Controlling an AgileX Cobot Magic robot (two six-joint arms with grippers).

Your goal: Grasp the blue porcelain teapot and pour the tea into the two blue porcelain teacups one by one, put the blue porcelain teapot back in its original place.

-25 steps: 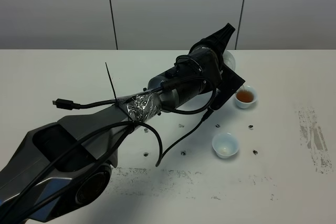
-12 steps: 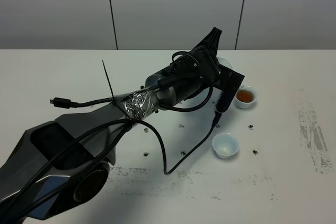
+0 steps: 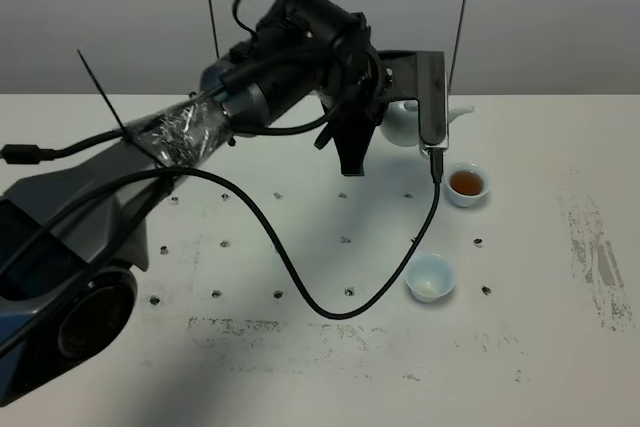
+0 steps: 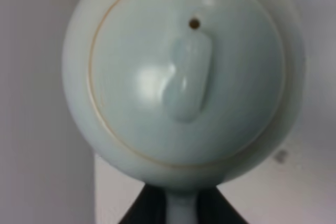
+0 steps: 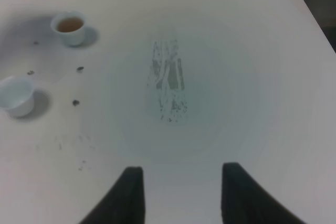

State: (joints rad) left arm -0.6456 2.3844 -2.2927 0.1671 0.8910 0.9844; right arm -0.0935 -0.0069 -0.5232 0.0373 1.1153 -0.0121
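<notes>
The blue porcelain teapot (image 3: pixel 402 124) hangs upright above the back of the table, its spout toward the right. In the left wrist view it fills the frame, lid and knob (image 4: pixel 186 77) facing the camera. My left gripper (image 4: pixel 181 211) is shut on its loop handle, with dark fingers on either side. One teacup (image 3: pixel 467 184) holds brown tea and stands below and right of the pot. The other teacup (image 3: pixel 430 277) stands nearer the front and looks empty. Both show in the right wrist view, the one with tea (image 5: pixel 69 26) and the empty one (image 5: pixel 16 95). My right gripper (image 5: pixel 181 195) is open and empty.
A black cable (image 3: pixel 320 302) loops down from the left arm onto the table left of the empty cup. A scuffed grey patch (image 3: pixel 600 252) marks the table at the right. Small dark holes dot the white tabletop (image 3: pixel 250 347).
The left arm has lifted and swung back and left, carrying the teapot from a tilted pose over the tea-filled cup to upright and higher. The cups have not moved.
</notes>
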